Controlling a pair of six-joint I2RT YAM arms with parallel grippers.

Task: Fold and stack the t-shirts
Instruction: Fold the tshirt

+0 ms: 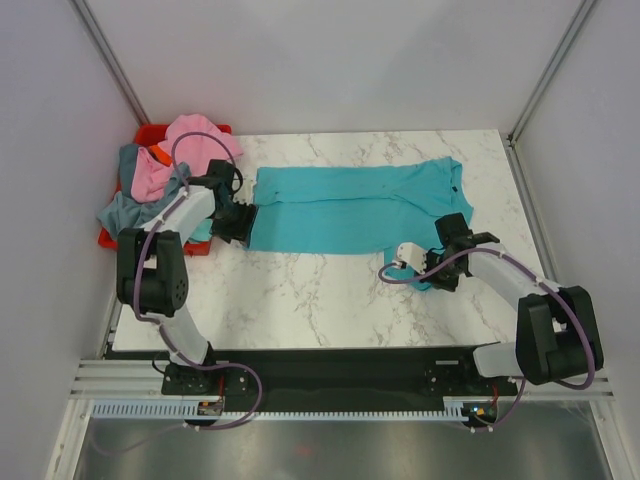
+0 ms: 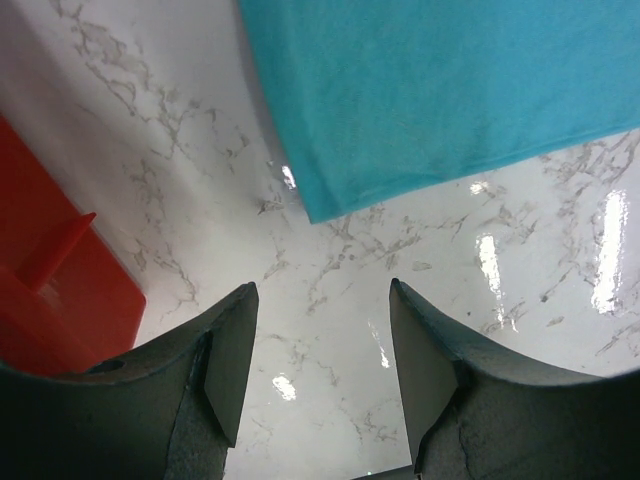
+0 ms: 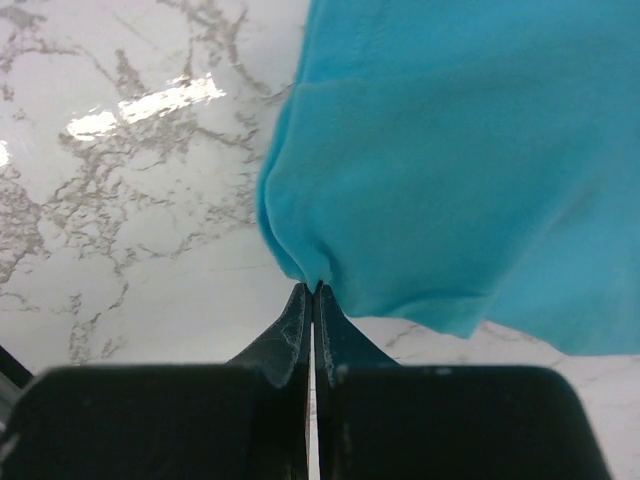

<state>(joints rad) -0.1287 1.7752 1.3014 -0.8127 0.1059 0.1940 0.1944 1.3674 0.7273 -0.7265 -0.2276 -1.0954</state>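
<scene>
A bright teal t-shirt (image 1: 350,205) lies spread flat across the marble table. My right gripper (image 1: 434,276) is at its near right edge, and in the right wrist view the right gripper (image 3: 314,288) is shut on a pinched fold of the teal cloth (image 3: 450,150). My left gripper (image 1: 243,222) hovers by the shirt's near left corner. The left wrist view shows it (image 2: 320,290) open over bare marble, the teal corner (image 2: 440,100) just ahead and untouched. More t-shirts, pink (image 1: 190,140) and grey-blue (image 1: 125,205), are heaped at the far left.
A red plastic bin (image 1: 110,240) holds the heap at the table's left edge, and its red wall (image 2: 60,290) stands close to my left fingers. An orange patch (image 1: 160,155) shows in the heap. White walls enclose the table.
</scene>
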